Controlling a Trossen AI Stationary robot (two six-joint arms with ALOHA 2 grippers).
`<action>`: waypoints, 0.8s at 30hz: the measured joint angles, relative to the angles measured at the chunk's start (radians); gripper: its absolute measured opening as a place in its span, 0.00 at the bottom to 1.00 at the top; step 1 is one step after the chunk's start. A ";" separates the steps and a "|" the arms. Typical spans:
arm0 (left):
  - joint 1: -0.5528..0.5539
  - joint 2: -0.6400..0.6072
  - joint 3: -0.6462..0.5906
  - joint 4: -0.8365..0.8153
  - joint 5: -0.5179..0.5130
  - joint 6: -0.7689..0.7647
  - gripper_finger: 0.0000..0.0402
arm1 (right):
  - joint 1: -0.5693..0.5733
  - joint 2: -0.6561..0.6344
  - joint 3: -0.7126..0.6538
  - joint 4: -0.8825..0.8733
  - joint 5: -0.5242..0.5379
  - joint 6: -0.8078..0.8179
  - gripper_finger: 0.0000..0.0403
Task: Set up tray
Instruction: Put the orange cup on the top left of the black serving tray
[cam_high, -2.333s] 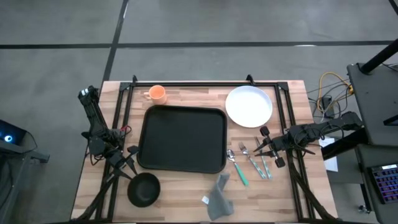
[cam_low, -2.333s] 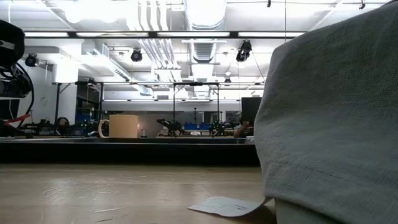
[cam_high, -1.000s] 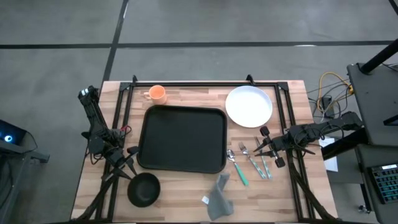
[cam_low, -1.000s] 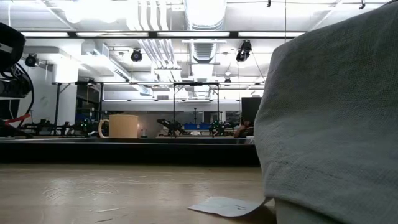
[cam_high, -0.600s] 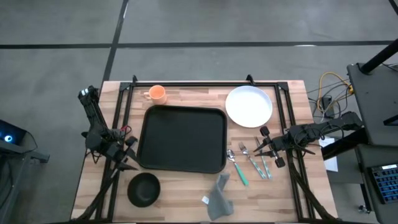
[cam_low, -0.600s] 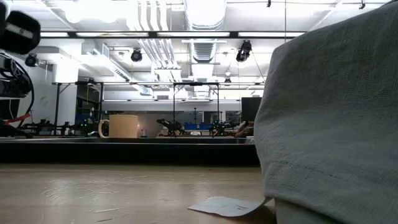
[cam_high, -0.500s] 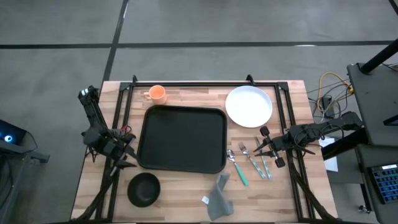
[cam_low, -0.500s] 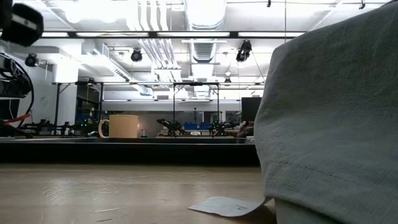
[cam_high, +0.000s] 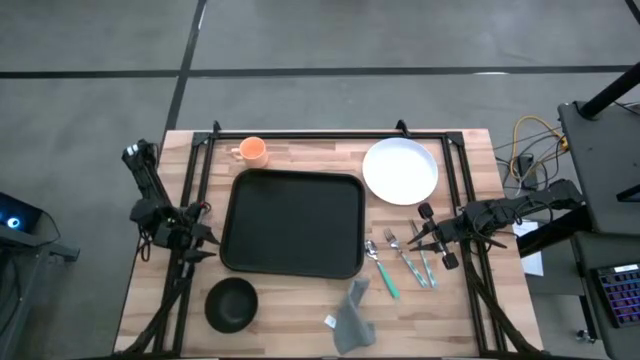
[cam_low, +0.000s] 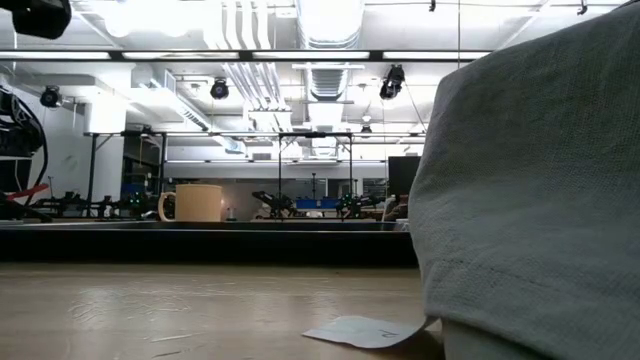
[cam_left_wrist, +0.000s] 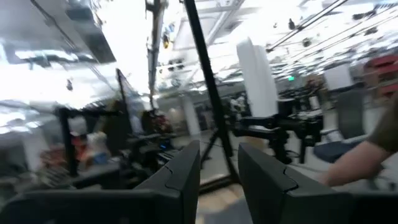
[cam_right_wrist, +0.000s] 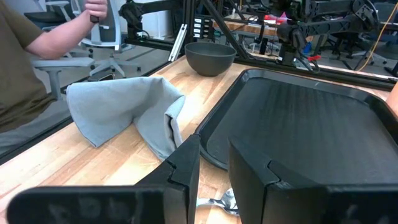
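The black tray (cam_high: 290, 222) lies flat mid-table, seen also in the right wrist view (cam_right_wrist: 311, 124). My left gripper (cam_high: 200, 245) hovers off the tray's left edge, beyond the black bowl (cam_high: 232, 303). It is tipped upward, open by a narrow gap, with nothing between its fingers (cam_left_wrist: 217, 168). My right gripper (cam_high: 415, 237) waits right of the tray above the cutlery (cam_high: 400, 262), open by a narrow gap (cam_right_wrist: 214, 168) and holding nothing.
A white plate (cam_high: 400, 170) sits at the far right and an orange cup (cam_high: 252, 151) beyond the tray. A crumpled grey napkin (cam_high: 350, 315) lies at the near edge and fills the low view's right (cam_low: 530, 200). A person (cam_right_wrist: 25, 56) sits beside the table.
My left gripper has risen from just above the bowl and drawn back toward the table's far edge. It has rolled and tipped up, and now looks into the room. In the low view it has climbed to the top left corner. Nothing on the table has moved.
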 joint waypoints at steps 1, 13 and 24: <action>0.008 0.000 0.000 0.013 0.000 0.034 0.23 | 0.000 0.000 0.000 0.000 0.000 0.000 0.17; 0.144 0.021 0.012 0.163 -0.005 0.032 0.23 | 0.000 0.000 0.000 0.000 0.000 0.000 0.17; 0.244 0.353 0.157 0.158 -0.045 0.028 0.23 | 0.000 0.000 0.000 0.000 0.000 0.000 0.17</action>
